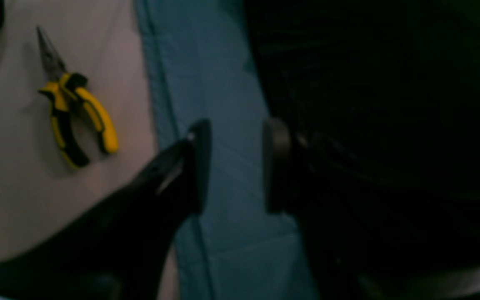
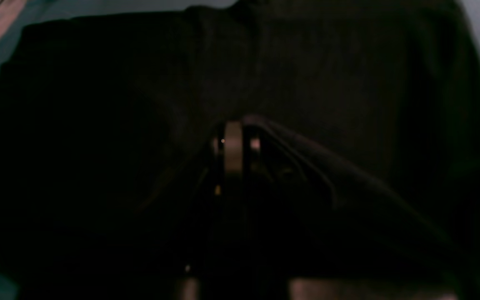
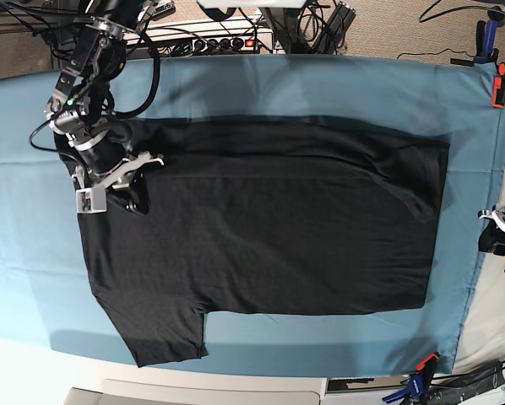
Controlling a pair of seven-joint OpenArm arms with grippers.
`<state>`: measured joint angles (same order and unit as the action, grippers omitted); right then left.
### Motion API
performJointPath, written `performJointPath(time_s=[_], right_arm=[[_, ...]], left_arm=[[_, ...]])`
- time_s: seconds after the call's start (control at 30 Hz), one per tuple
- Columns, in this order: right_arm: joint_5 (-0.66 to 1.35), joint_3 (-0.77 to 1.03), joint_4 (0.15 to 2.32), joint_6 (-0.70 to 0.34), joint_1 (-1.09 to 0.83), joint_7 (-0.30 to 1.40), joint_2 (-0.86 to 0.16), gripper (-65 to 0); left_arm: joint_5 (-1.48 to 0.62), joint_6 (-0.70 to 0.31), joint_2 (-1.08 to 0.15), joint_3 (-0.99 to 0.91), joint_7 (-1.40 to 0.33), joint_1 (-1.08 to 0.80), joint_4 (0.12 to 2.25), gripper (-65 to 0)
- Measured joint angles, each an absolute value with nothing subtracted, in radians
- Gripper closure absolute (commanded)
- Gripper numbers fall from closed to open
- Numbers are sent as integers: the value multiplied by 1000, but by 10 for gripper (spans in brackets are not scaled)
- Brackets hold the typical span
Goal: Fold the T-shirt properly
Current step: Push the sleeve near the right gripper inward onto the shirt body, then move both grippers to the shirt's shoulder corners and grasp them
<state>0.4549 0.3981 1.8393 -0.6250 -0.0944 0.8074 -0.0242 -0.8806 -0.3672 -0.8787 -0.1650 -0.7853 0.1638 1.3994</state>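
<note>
Left wrist: left gripper (image 1: pixel 233 166) spread, empty, over blue cloth (image 1: pixel 206 83); T-shirt (image 1: pixel 373 104) at 3 o'clock, pliers (image 1: pixel 71 100) at 10.

Right wrist: right gripper (image 2: pixel 233 146) pinching a T-shirt ridge.

Base: T-shirt lies flat mid-cloth; lift slowly, keeping the fold edge straight.

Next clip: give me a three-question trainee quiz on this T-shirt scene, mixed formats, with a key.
1. True or false: the right tool is pinching the T-shirt.
2. Which lies beside the blue cloth in the left wrist view? A) scissors B) pliers C) tape
3. Fill in: the left tool is ___, with nothing between its fingers.

Key: 1 true; 2 B; 3 open.
</note>
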Motion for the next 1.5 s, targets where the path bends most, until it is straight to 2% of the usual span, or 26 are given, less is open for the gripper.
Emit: performJointPath(time_s=[0.2, 0.33, 0.43, 0.7, 0.83, 0.93, 1.0, 1.13, 1.2, 1.33, 1.4, 1.5], right_arm=[[393, 398, 1839, -599, -83, 803, -24, -7], [392, 398, 1839, -599, -83, 784, -24, -208], [411, 398, 1839, -599, -83, 775, -24, -258], [488, 399, 1839, -599, -77, 770, -24, -260], [508, 440, 1839, -599, -80, 861, -24, -259], [560, 518, 1840, -594, -103, 867, -22, -253], [578, 592, 1840, -550, -117, 892, -25, -253], [650, 736, 1840, -490, -172, 932, -82, -254], [662, 802, 1840, -490, -217, 941, -110, -265], [706, 917, 1840, -464, -313, 944, -121, -359], [706, 964, 1827, -413, -327, 935, -119, -362], [736, 1006, 1779, -412, -322, 928, -122, -362]], left_arm=[[-880, -367, -879, -165, -785, 164, 1399, -219], [-881, -367, -879, -165, -785, 164, 1399, -219], [-880, -367, -879, -165, -785, 164, 1399, -219], [-881, -367, -879, -165, -785, 164, 1399, -219], [-880, -367, -879, -165, -785, 164, 1399, -219], [-875, -367, -879, -165, -785, 164, 1399, -219], [-876, -367, -879, -165, -813, 164, 1400, -219], [-877, -344, -879, -165, -835, 152, 1400, -220], [-883, -332, -879, -165, -832, 133, 1401, -220], [-909, -340, -878, -165, -852, 87, 1400, -220], [-909, -340, -877, -165, -854, 74, 1399, -220], [-907, -340, -872, -165, -852, 73, 1399, -220]])
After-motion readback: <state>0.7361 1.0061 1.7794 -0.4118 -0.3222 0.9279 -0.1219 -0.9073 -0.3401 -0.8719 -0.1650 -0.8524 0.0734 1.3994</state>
